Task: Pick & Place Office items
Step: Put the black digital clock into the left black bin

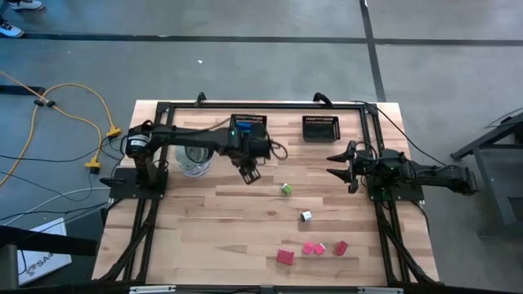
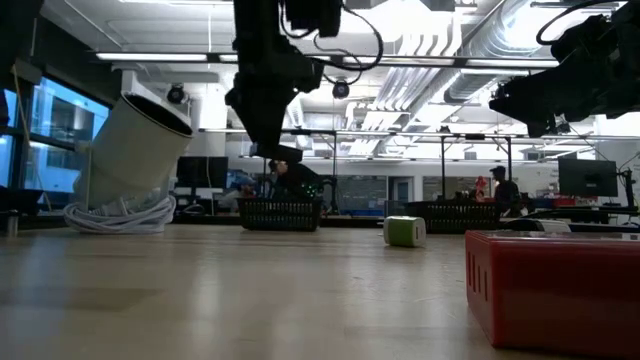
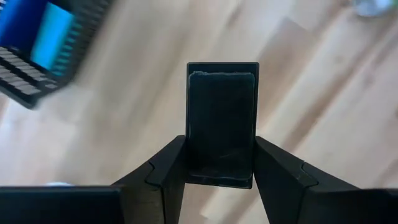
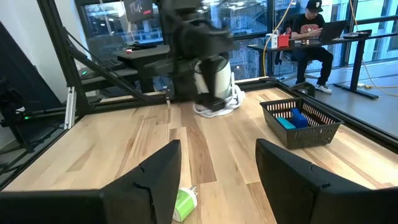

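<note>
My left gripper (image 1: 248,171) hangs above the table just on the near side of the left black mesh basket (image 1: 248,125), shut on a black blocky piece (image 3: 221,112). That basket holds blue pieces (image 4: 291,119). My right gripper (image 1: 339,167) waits open over the table's right side, with the green piece (image 4: 185,204) lying on the wood below and ahead of it. On the table rest the green piece (image 1: 286,189), a white-and-black piece (image 1: 306,216), and red and pink pieces (image 1: 310,249) near the near edge. My left gripper pinches the black piece between its two fingers (image 3: 171,165), which lie on its two opposite side faces. Most of the piece's end (image 3: 221,81) sticks out past the fingertips. The fingers come from above, pointing down at a slant. The piece (image 2: 281,152) is lifted clear of the table.
A second black mesh basket (image 1: 320,127) stands at the far edge right of the first. A white cylinder on a coil of cable (image 1: 194,160) sits left of my left gripper. The big red block (image 2: 555,290) lies close to the low camera. A person sits beyond the table (image 4: 308,31).
</note>
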